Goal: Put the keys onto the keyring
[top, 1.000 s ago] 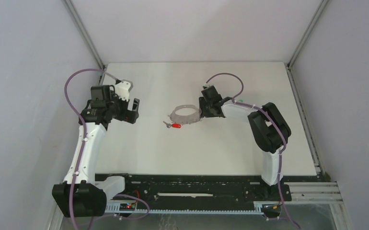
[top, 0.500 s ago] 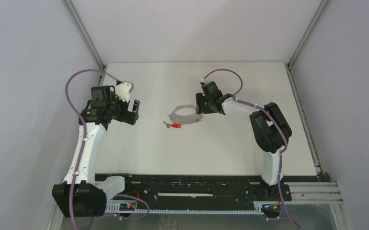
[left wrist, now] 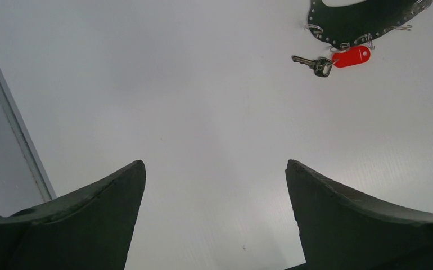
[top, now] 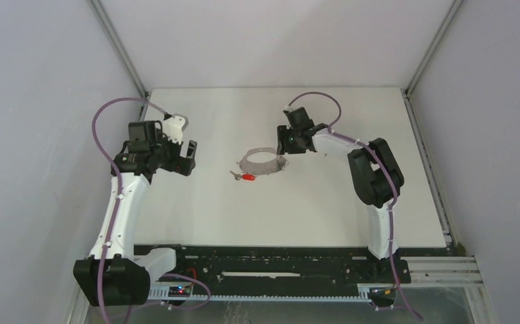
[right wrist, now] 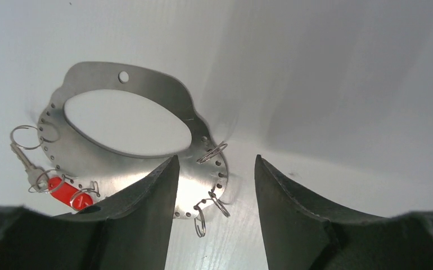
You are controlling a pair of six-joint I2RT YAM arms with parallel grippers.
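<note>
The left gripper [left wrist: 215, 164] and right gripper [right wrist: 216, 158] are both spread and empty. The right is above the flat perforated silver metal keyring [right wrist: 163, 98], beside 1 red-headed silver key [right wrist: 62, 190].

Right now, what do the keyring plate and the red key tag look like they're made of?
Keyring plate: thin sheet metal with a brushed silver finish, judging by its soft reflections and punched holes. Red key tag: probably glossy plastic, given its saturated colour and highlight.

The left end effector [left wrist: 214, 164] gapes wide, red key [left wrist: 351, 56] beside keyring [left wrist: 360, 22] well beyond.
</note>
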